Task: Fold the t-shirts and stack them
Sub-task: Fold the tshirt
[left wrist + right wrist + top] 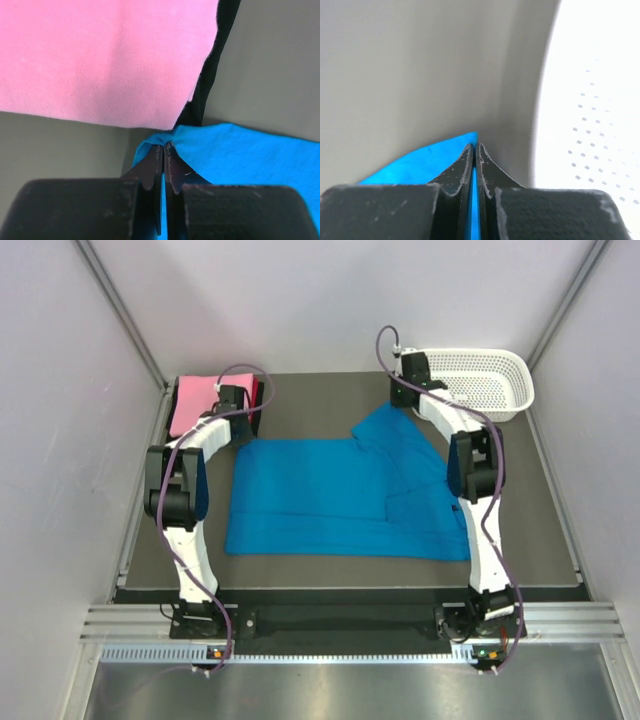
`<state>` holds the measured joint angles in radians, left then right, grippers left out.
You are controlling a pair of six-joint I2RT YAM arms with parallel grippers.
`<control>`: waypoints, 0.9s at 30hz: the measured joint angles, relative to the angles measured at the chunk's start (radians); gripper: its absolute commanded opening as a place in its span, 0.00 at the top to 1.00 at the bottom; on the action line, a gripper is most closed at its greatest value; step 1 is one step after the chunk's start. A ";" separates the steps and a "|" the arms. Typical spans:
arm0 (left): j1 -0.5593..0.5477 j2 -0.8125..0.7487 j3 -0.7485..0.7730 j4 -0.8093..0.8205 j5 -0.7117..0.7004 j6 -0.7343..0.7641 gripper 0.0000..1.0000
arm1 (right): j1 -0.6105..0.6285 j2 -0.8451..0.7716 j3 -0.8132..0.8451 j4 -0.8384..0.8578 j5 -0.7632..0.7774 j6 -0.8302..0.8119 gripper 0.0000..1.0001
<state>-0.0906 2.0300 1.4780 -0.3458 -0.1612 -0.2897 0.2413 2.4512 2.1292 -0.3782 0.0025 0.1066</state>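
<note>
left end effector (pixel 163 146): is clamping shut on a far corner of the turquoise t-shirt (pixel 330 505), with cloth showing between its closed jaws, at about 10 o'clock on the counter (pixel 300 400).
right end effector (pixel 474 146): is pinching the other far corner of that shirt, jaws closed on a blue sliver, at about 1 o'clock.
reason for both grips: holding two corners is probably letting the arms move the far edge evenly for a fold.
turquoise t-shirt: is lying spread mid-counter, creased toward 3 o'clock.
pink t-shirt (pixel 193 405): is resting folded at 10 o'clock on the dark t-shirt (pixel 212 75), apparently forming the stack.
basket (pixel 480 385): is sitting at 2 o'clock, just beside the right end effector.
</note>
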 measured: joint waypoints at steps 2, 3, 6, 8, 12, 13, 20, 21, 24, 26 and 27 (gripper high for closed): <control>0.000 0.002 0.008 -0.002 0.000 0.000 1.00 | -0.014 -0.055 -0.061 0.031 0.000 -0.003 1.00; 0.000 0.002 0.010 -0.003 -0.001 0.000 1.00 | -0.023 -0.084 -0.090 0.048 0.000 -0.002 1.00; 0.000 0.002 0.014 -0.006 -0.003 0.001 1.00 | -0.054 -0.169 -0.175 0.105 -0.003 0.000 1.00; 0.000 0.002 0.014 -0.008 -0.006 0.001 1.00 | -0.069 -0.209 -0.212 0.135 -0.003 0.002 1.00; 0.001 0.002 0.023 -0.015 -0.021 0.003 1.00 | -0.084 -0.252 -0.266 0.186 -0.011 0.002 1.00; 0.002 0.002 0.027 -0.016 -0.023 0.004 1.00 | -0.084 -0.259 -0.284 0.200 -0.012 0.002 1.00; 0.014 0.002 0.048 -0.022 -0.027 0.003 1.00 | -0.088 -0.304 -0.405 0.267 -0.032 0.010 1.00; 0.015 0.002 0.048 -0.023 -0.026 0.003 1.00 | -0.089 -0.313 -0.419 0.274 -0.035 0.010 1.00; 0.018 0.002 0.048 -0.024 -0.016 0.003 1.00 | -0.094 -0.354 -0.469 0.297 -0.045 0.010 1.00; 0.018 0.002 0.048 -0.025 -0.006 0.003 1.00 | -0.097 -0.394 -0.521 0.323 -0.049 0.011 1.00; 0.019 0.002 0.048 -0.024 -0.001 0.004 1.00 | -0.098 -0.416 -0.548 0.334 -0.051 0.013 1.00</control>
<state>-0.0719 2.0319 1.5261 -0.3702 -0.1619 -0.2859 0.1432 2.0350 1.5814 -0.0444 -0.0483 0.1200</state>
